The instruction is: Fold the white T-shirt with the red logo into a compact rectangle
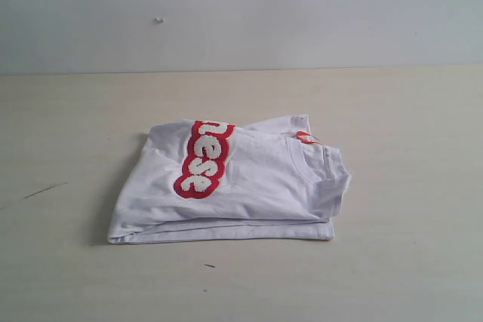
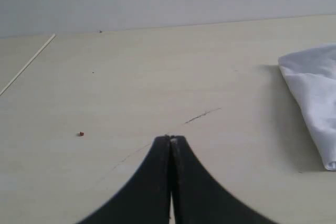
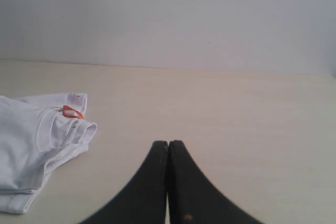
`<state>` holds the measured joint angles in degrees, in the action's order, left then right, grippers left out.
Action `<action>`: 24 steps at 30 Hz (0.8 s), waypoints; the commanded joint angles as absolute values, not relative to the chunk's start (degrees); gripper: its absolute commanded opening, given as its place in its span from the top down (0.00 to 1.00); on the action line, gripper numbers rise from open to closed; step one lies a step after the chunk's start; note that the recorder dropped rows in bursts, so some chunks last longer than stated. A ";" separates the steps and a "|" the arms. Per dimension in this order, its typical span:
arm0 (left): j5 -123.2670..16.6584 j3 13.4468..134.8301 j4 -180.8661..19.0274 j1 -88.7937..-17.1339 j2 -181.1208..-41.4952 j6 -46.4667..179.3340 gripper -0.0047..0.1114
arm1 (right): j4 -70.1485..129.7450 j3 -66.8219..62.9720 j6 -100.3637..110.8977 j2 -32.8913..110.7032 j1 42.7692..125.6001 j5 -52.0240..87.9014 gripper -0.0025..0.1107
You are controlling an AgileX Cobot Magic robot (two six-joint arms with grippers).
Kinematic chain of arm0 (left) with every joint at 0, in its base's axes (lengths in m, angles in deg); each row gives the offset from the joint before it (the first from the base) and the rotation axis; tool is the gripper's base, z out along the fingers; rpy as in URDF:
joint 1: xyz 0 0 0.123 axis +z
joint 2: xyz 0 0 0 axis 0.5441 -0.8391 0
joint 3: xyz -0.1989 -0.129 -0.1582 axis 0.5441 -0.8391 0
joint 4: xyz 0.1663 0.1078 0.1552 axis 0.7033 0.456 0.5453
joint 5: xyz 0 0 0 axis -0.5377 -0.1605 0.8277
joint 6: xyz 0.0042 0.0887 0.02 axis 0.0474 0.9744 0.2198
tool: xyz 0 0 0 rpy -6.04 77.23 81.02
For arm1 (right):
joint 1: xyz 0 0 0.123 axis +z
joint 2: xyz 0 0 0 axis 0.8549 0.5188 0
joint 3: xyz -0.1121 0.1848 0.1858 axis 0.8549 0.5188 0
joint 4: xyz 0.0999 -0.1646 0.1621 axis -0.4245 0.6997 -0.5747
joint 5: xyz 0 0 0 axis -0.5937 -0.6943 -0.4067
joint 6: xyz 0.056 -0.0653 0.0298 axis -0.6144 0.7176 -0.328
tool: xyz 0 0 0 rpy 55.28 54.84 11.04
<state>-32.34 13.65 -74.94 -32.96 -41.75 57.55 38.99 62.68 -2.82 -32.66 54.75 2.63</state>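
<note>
Exterior view first: the white T-shirt (image 1: 253, 186) lies in the middle of the table (image 1: 407, 111), already stacked in layers into a rough rectangle; its long axis runs across the view, side to side; the red logo (image 1: 202, 160) sits on top toward the left end, showing only its last letters; the orange neck tag (image 1: 304, 137) and the collar are at the right end; neither arm shows here, so nothing is touching the cloth.

Over to the left wrist view: the left gripper (image 2: 170, 139) has its jaws pressed together, nothing between them; it hangs over bare table beside a thin dark scratch (image 2: 202, 115); one end of the shirt shows at the frame's edge, well apart from the tips; judging by the exterior view, that is the logo end, so the shirt lies inward from this arm.

Now the right wrist view: the right gripper (image 3: 168, 142) is likewise squeezed closed and empty; the collar end with the orange tag lies off to one side, apart from the tips.

So the shirt sits between the two arms, lengthwise along the line joining them; which arm is nearer I cannot tell; by my read the fold looks nearly done, and any last tidy would come in from an end.
</note>
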 commanded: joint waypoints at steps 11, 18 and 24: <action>-32.66 13.45 -75.30 -32.96 -41.50 57.68 0.96 | 38.85 62.97 -3.10 -32.89 54.42 3.29 0.98; -32.66 13.45 -75.30 -32.96 -41.50 57.68 0.96 | 39.02 62.97 -2.98 -32.89 54.42 3.26 0.98; -32.66 13.45 -75.30 -32.96 -41.50 57.68 0.96 | 39.25 62.97 -2.98 -32.89 54.42 3.26 0.98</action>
